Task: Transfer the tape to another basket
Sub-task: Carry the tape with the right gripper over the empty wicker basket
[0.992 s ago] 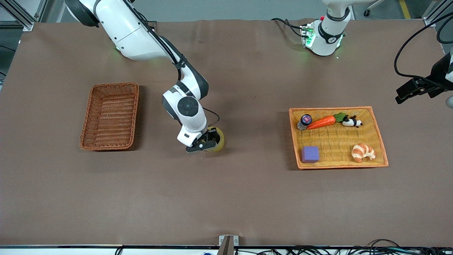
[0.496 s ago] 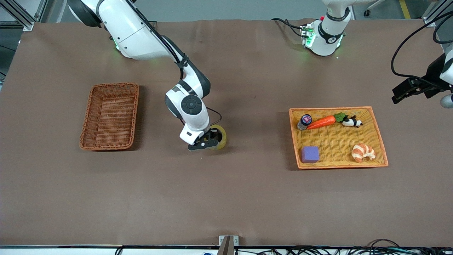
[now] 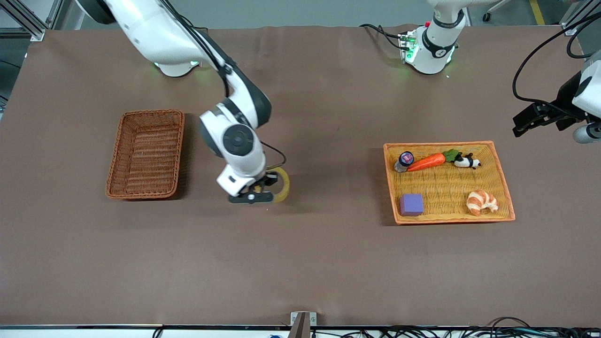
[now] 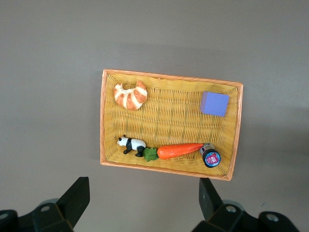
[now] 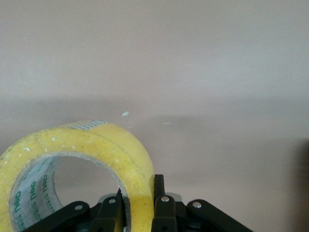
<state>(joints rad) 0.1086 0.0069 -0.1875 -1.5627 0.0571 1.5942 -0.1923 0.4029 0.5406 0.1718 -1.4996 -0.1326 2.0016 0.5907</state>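
Since a second ago the right arm has swung a little toward its own end of the bench, taking the roll of translucent yellowish packing tape [image 3: 281,185] with it, and its jaws have closed. The right tool [image 3: 264,184] now pinches the wall of the ring, one finger inside the core hole and one outside, as the right wrist view shows plainly [image 5: 140,203]. That grip suits a hollow roll, since the thin wall fits between narrow jaws where the full width might not. The tape [image 5: 96,145] hangs on edge over bare brown bench [image 3: 300,263], between the two baskets and in neither; it has cleared the surface. Toward the left arm's end lies the wide, shallow orange-yellow wicker tray [image 3: 439,143], holding a purple foam cube [image 3: 412,204] and a toy croissant [image 3: 481,202] along its nearer side, and a small dark-lidded jar [image 3: 404,161], a toy carrot [image 3: 426,162] and a panda figure [image 3: 466,162] along its farther side. Toward the right arm's end sits the narrower, deeper reddish-brown wicker basket [image 3: 146,155], empty, the likely destination. The left arm waits, its left tool [image 3: 530,122] spread wide [image 4: 143,193] with nothing in it, up over the bench at its own end, out of the carrying path.
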